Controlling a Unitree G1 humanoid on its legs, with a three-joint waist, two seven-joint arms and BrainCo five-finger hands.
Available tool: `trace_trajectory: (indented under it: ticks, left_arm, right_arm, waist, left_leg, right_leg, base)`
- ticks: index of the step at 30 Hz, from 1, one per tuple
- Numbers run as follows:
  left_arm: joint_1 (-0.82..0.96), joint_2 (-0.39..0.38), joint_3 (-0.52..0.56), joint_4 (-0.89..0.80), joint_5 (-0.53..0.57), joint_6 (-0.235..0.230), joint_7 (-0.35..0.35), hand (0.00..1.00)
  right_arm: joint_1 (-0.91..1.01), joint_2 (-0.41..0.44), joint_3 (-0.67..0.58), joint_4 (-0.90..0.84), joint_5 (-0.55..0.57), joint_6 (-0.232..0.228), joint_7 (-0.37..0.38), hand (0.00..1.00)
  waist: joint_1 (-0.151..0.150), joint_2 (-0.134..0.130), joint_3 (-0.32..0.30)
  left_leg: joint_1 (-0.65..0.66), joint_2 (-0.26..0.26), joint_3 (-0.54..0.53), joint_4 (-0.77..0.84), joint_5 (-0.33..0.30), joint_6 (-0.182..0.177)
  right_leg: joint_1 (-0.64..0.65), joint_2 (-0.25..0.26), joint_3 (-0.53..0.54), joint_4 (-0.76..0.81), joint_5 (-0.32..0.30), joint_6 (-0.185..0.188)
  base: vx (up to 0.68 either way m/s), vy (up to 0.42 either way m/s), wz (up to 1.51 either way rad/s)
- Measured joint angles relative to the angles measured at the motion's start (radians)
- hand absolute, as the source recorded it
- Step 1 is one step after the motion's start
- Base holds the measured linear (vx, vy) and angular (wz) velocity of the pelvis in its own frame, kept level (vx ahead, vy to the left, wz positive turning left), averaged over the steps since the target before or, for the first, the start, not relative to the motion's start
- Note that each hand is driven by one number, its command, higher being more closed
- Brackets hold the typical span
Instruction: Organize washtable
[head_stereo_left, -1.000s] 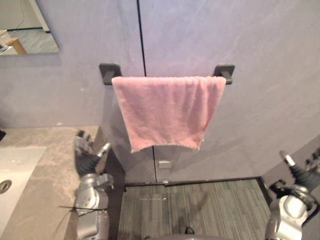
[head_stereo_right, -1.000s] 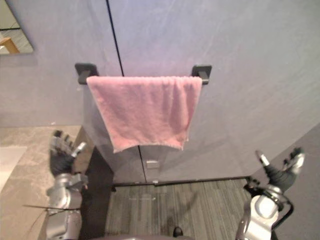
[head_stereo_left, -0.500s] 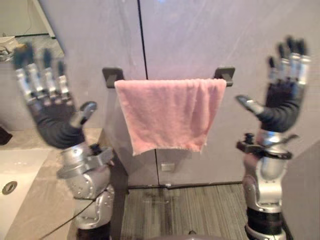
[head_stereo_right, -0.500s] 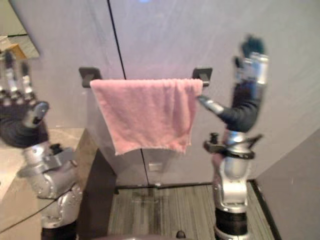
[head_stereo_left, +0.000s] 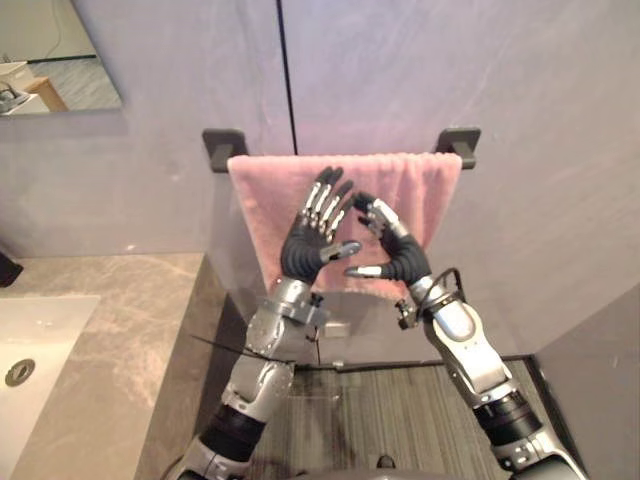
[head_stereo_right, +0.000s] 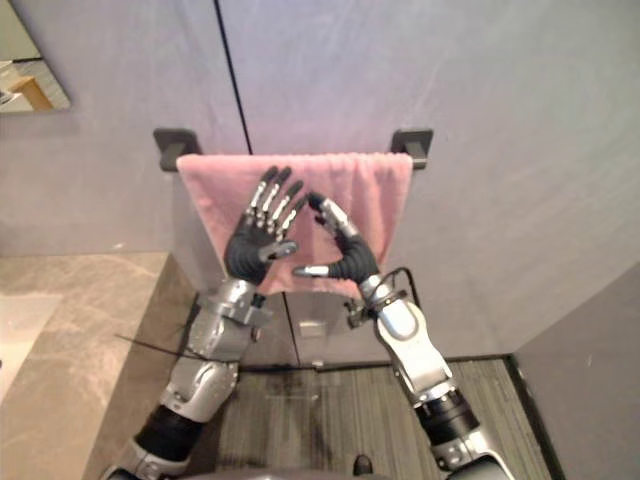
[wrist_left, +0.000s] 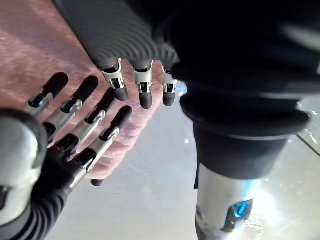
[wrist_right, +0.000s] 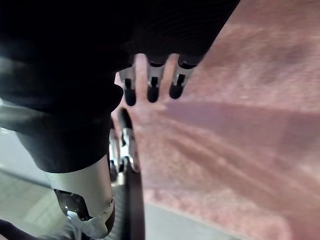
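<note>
A pink towel (head_stereo_left: 265, 210) hangs folded over a black wall bar, held by a bracket (head_stereo_left: 222, 148) at each end. Both my hands are raised side by side in front of the towel's middle. My left hand (head_stereo_left: 312, 245) has straight fingers pointing up, palm toward the right hand. My right hand (head_stereo_left: 392, 258) is open too, fingers slightly bent and thumb stretched toward the left thumb. Neither hand holds the cloth. Whether the fingertips touch it I cannot tell. In the left wrist view my left fingers (wrist_left: 75, 125) spread before the towel (wrist_left: 35, 50); it also shows in the right wrist view (wrist_right: 240, 115).
A brown stone counter (head_stereo_left: 120, 340) with a white sink (head_stereo_left: 30, 335) lies at the left. A mirror (head_stereo_left: 60, 60) hangs above it. A small wall plate (head_stereo_left: 328, 328) sits below the towel. Dark striped floor (head_stereo_left: 370, 410) lies beneath, and a grey panel (head_stereo_left: 600, 390) stands at the lower right.
Both hands have swung inward from wide apart at the sides to the middle, close together in front of the towel. The towel hangs as before.
</note>
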Motion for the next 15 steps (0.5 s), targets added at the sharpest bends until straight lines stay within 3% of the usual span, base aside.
trace_trajectory:
  ticks: [4, 9, 15]
  left_arm:
    - [-0.024, -0.001, -0.020, 0.084, 0.001, -0.002, -0.003, 0.00]
    - [-0.054, 0.006, -0.017, 0.237, 0.028, 0.022, 0.005, 0.00]
    - [-0.099, 0.014, 0.027, 0.298, 0.072, 0.021, 0.040, 0.00]
  right_arm:
    - [-0.001, -0.011, -0.004, 0.056, -0.003, -0.006, 0.000, 0.00]
    - [-0.003, 0.012, -0.022, 0.197, -0.075, 0.019, -0.021, 0.00]
    - [-0.004, 0.040, -0.128, 0.221, -0.112, 0.029, -0.062, 0.00]
  waist:
    - [0.003, 0.000, 0.000]
    - [-0.003, 0.001, 0.002]
    - [-0.007, -0.002, 0.016]
  left_leg:
    - [-0.015, 0.003, -0.001, 0.001, 0.000, 0.000]
    - [-0.036, 0.004, 0.005, 0.001, 0.000, 0.000]
    - [-0.040, 0.004, 0.005, 0.007, -0.001, 0.000]
  right_leg:
    - [-0.015, -0.002, 0.003, -0.002, 0.004, -0.005]
    - [-0.041, 0.000, 0.024, -0.005, 0.010, -0.009]
    - [-0.041, -0.001, 0.025, -0.004, 0.010, -0.009]
  base:
    - [-0.02, -0.015, -0.01]
    - [-0.03, -0.023, -0.08]
    - [-0.02, -0.010, 0.01]
